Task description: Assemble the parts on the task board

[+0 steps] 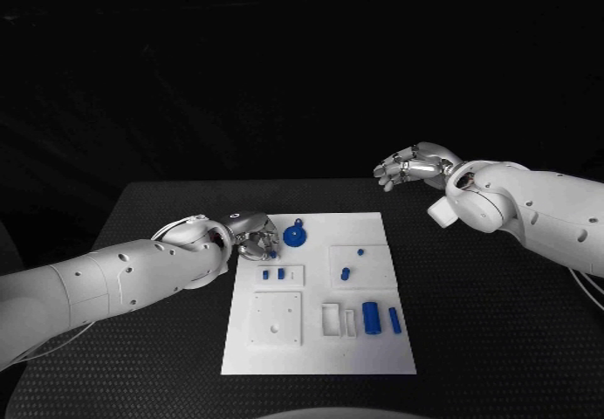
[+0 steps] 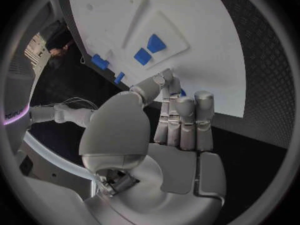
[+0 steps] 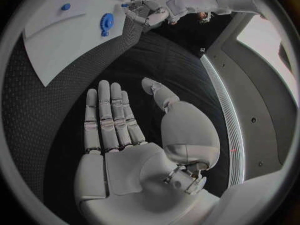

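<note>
1. One black desk carries everything; its dotted surface spreads well beyond the board on all sides.
2. Two white arms reach in over it, the left low over the desk beside the board's left edge, the right raised over the desk's far right corner.
3. Lying flat in the middle of the desk is the white task board, long side running away from the robot, with raised white panels and slots on it.
4. The left hand sits at the board's far left corner, fingers curled in close together with the thumb across them. A small blue piece shows right at the fingertips; whether the hand holds it or merely touches it I cannot tell.
5. The right hand hovers well away from the board, palm open and flat, fingers straight and slightly spread, holding nothing.
6. Of the blue parts, the round disc with a tab is largest; it lies near the board's far edge, just beside the left hand.
7. Next comes a thick cylinder lying lengthwise near the board's right edge, with a thinner rod just beside it.
8. Smallest are two short pegs side by side on a left panel, and two little pieces on the right panel.
</note>
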You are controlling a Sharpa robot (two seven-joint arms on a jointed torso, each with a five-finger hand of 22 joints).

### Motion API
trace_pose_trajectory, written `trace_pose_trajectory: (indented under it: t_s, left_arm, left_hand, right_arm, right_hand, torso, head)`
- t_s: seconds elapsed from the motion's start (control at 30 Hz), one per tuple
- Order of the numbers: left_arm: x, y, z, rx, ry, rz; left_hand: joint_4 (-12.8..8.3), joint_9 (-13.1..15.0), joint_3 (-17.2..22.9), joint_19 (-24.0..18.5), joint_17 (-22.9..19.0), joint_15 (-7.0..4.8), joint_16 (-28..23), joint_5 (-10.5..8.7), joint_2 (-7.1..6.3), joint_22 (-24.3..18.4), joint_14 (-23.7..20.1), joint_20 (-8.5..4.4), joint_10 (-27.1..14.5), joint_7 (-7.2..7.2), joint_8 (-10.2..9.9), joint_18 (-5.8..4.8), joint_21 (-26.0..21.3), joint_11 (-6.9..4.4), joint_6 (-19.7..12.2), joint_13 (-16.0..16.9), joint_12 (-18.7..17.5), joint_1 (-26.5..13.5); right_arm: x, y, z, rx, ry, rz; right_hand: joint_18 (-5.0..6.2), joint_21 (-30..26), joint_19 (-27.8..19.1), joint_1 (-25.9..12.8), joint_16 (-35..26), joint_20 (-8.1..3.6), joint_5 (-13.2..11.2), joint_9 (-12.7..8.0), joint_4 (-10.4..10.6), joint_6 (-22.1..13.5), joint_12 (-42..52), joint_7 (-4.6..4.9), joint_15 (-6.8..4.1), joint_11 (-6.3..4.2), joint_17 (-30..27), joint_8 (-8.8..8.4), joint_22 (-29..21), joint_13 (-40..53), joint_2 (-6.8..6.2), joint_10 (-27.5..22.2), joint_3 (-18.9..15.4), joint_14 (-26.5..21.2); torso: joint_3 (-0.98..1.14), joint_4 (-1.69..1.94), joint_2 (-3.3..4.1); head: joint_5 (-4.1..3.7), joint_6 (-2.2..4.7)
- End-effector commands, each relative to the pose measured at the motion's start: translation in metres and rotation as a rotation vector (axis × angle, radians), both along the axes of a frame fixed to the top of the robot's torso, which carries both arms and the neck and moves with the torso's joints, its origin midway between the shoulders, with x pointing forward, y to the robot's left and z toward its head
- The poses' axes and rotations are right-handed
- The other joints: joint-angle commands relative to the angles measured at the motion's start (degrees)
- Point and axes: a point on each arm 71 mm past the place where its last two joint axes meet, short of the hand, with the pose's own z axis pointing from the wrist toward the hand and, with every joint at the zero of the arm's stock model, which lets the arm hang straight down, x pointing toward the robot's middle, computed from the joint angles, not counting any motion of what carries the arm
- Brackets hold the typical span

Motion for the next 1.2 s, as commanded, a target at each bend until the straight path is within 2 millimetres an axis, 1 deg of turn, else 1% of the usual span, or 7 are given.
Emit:
trace_pose_trajectory:
  t_s: [0.03,0.17,0.27,0.57,0.87,0.93,1.2]
  left_arm:
    - [-0.0009,-0.003,-0.0013,0.0,0.008,-0.012]
    - [0.0003,-0.0023,-0.0018,0.003,0.005,-0.006]
    - [0.0008,-0.0024,-0.0023,0.004,0.005,-0.005]
    - [0.0008,-0.0057,-0.0029,-0.003,0.006,-0.008]
    - [0.0017,-0.0075,-0.0044,0.007,0.018,-0.007]
    - [0.0017,-0.0075,-0.0047,0.009,0.021,-0.007]
    - [0.0018,-0.0073,-0.0061,0.023,0.032,-0.008]
  left_hand:
    - [0.02,0.09,0.42,0.0,-0.07,-0.08,-0.27,0.11,0.28,-0.07,0.12,-0.89,0.33,0.13,0.08,4.99,-0.11,0.14,0.35,0.06,-0.22,-0.17]
    - [0.04,0.09,0.43,0.0,-0.07,-0.08,-0.28,0.11,0.28,-0.07,0.12,-0.9,0.32,0.14,0.06,4.98,-0.12,0.15,0.34,0.07,-0.24,-0.19]
    - [0.07,0.09,0.45,-0.01,-0.08,-0.07,-0.3,0.13,0.28,-0.08,0.11,-0.9,0.32,0.15,0.04,4.97,-0.13,0.15,0.33,0.07,-0.25,-0.22]
    - [0.12,0.09,0.48,-0.01,-0.1,-0.07,-0.33,0.16,0.28,-0.08,0.11,-0.93,0.29,0.17,-0.01,4.94,-0.15,0.16,0.3,0.09,-0.29,-0.25]
    - [0.16,0.09,0.51,-0.01,-0.1,-0.06,-0.35,0.15,0.32,-0.08,0.11,-0.95,0.26,0.18,-0.05,4.92,-0.17,0.16,0.28,0.1,-0.33,-0.27]
    - [0.16,0.09,0.53,-0.01,-0.11,-0.06,-0.35,0.15,0.33,-0.08,0.11,-0.95,0.25,0.18,-0.07,4.91,-0.18,0.17,0.27,0.11,-0.34,-0.26]
    - [0.15,0.09,0.56,-0.02,-0.11,-0.05,-0.37,0.16,0.34,-0.08,0.1,-0.97,0.2,0.2,-0.11,4.89,-0.19,0.18,0.24,0.12,-0.39,-0.24]
  right_arm:
    - [-0.0003,0.0013,0.0004,0.003,-0.006,0.01]
    - [-0.0002,0.0011,0.0004,0.002,-0.006,0.009]
    - [-0.0002,0.002,0.0004,0.003,-0.006,0.01]
    - [0.0,0.0025,0.0004,0.003,-0.006,0.011]
    - [0.0002,0.0031,0.0003,0.003,-0.006,0.012]
    - [0.0003,0.0032,0.0003,0.003,-0.006,0.012]
    - [0.0002,0.0033,0.0003,0.003,-0.006,0.012]
  right_hand:
    - [0.8,0.3,-0.36,-0.14,-0.14,0.09,0.21,-0.08,0.03,0.46,-0.27,-0.06,0.24,-0.14,-0.07,0.24,0.09,-0.09,0.1,0.35,0.27,-0.23]
    - [0.8,0.3,-0.36,-0.14,-0.14,0.09,0.21,-0.08,0.04,0.46,-0.27,-0.06,0.24,-0.14,-0.07,0.24,0.09,-0.09,0.11,0.35,0.28,-0.23]
    - [0.8,0.31,-0.36,-0.14,-0.14,0.09,0.21,-0.08,0.03,0.46,-0.27,-0.06,0.24,-0.14,-0.07,0.24,0.09,-0.09,0.11,0.35,0.28,-0.23]
    - [0.8,0.31,-0.37,-0.13,-0.14,0.09,0.21,-0.08,0.03,0.46,-0.27,-0.06,0.24,-0.14,-0.07,0.24,0.09,-0.09,0.12,0.35,0.28,-0.24]
    - [0.8,0.31,-0.37,-0.14,-0.14,0.09,0.2,-0.08,0.03,0.47,-0.27,-0.06,0.24,-0.14,-0.07,0.24,0.09,-0.09,0.12,0.35,0.28,-0.23]
    - [0.8,0.31,-0.37,-0.14,-0.14,0.09,0.2,-0.08,0.03,0.47,-0.27,-0.06,0.24,-0.14,-0.07,0.24,0.09,-0.09,0.12,0.35,0.28,-0.23]
    - [0.8,0.32,-0.37,-0.14,-0.14,0.09,0.19,-0.08,0.03,0.47,-0.27,-0.06,0.24,-0.14,-0.07,0.25,0.09,-0.09,0.12,0.36,0.28,-0.24]
  torso:
    - [-0.04,0.0,0.01]
    - [-0.01,-0.04,0.03]
    - [-0.03,-0.03,0.01]
    - [-0.04,-0.05,0.01]
    - [0.03,-0.08,0.04]
    - [0.05,-0.08,0.04]
    - [0.03,-0.06,0.02]
  head:
    - [-0.02,0.02]
    - [-0.02,-0.04]
    - [-0.05,-0.02]
    - [-0.14,0.15]
    - [-0.18,0.0]
    - [-0.19,0.07]
    - [-0.28,0.01]
